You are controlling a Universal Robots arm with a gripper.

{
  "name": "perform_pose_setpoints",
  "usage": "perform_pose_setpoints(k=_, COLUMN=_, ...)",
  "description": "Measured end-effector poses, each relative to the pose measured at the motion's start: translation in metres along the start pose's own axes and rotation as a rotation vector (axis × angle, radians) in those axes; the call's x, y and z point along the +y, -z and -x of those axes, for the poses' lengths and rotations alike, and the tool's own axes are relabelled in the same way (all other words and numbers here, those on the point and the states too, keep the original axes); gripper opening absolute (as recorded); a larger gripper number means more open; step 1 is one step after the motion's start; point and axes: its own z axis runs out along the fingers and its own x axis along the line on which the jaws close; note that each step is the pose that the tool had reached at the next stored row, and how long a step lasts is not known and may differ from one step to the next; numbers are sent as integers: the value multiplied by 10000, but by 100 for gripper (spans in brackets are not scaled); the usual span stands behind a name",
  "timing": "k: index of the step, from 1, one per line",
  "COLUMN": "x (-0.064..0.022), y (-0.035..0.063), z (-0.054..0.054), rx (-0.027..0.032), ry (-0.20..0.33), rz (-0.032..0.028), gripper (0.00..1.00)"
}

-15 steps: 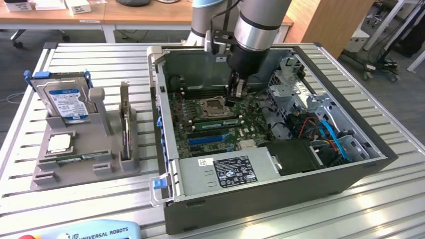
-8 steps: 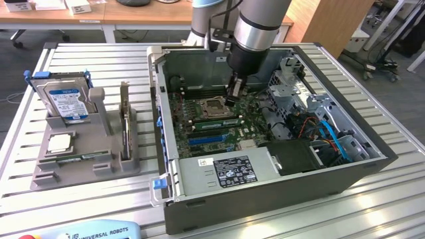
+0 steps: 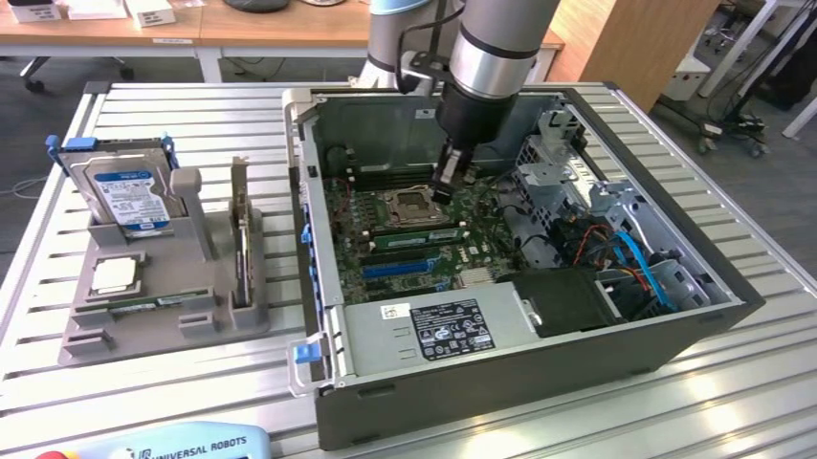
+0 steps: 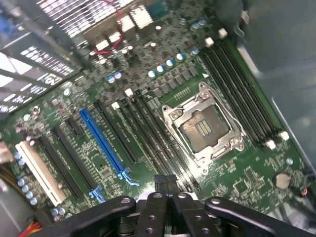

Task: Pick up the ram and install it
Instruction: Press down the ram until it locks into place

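Gripper (image 3: 443, 191) was down inside the open computer case (image 3: 715, 320) in the exterior view, its tip hanging low over the motherboard (image 3: 422, 253), just beside the processor socket (image 3: 405, 204) on the exterior view's right. From here I couldn't judge the fingers. The ram (image 3: 416, 224), a thin green stick, appeared to lie along the memory slots right next to the socket, just below the gripper tip, though whether the tip touched it I couldn't tell. Off on the exterior view's left, well apart from the case, a grey holder (image 3: 96, 335) carried the hard drive (image 3: 128, 196) standing upright and the small square processor chip (image 3: 115, 275) lying flat.

Over to the wrist view: the gripper (image 4: 166, 180) had its two dark fingertips (image 4: 160, 179) pressed together, no gap showing and nothing clamped between them. They hovered at the end of the long dark memory slots (image 4: 158, 148), with the socket (image 4: 203, 126) just beyond. The ram itself I couldn't pick out for certain here.
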Motion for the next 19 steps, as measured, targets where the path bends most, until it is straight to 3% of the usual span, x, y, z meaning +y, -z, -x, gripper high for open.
perform_pose_setpoints(k=19, x=-1, y=-14, z=-1, rx=-190, ry=-3298, rz=-111, gripper=10)
